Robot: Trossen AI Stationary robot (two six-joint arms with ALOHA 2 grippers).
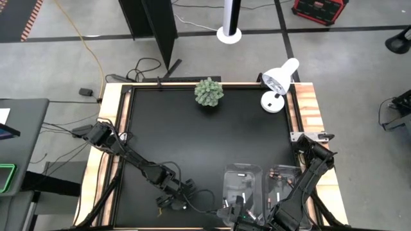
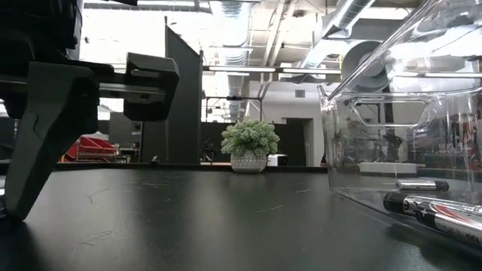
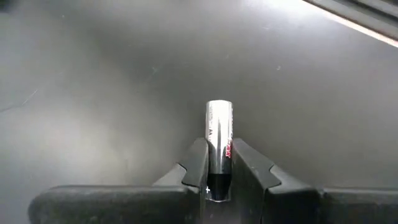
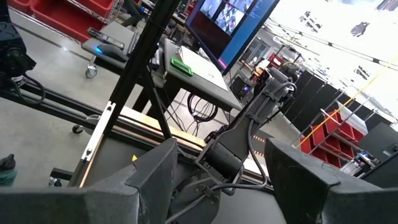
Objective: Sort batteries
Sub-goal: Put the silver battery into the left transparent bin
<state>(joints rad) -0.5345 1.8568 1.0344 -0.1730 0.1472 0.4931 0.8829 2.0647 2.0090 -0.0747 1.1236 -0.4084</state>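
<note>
I work on a black table [image 1: 205,135] edged in wood, with a small potted plant [image 1: 209,92] and a white lamp [image 1: 279,82] at its far side and an open workshop beyond. Two clear bins [image 1: 243,181] stand side by side at the near edge — batteries [image 2: 422,203] lie in them, some silver, some dark. My right gripper [image 4: 221,171] hangs over the bins with its fingers spread wide and nothing between them. My left gripper [image 3: 217,168] is low on the table left of the bins, its jaws pinched on a silver battery [image 3: 219,134] held at its lower half, the upper end standing clear. I judge the cell light, rigid and slick — round metal that can roll or slip, so a mid-body hold across the barrel suits it best.
</note>
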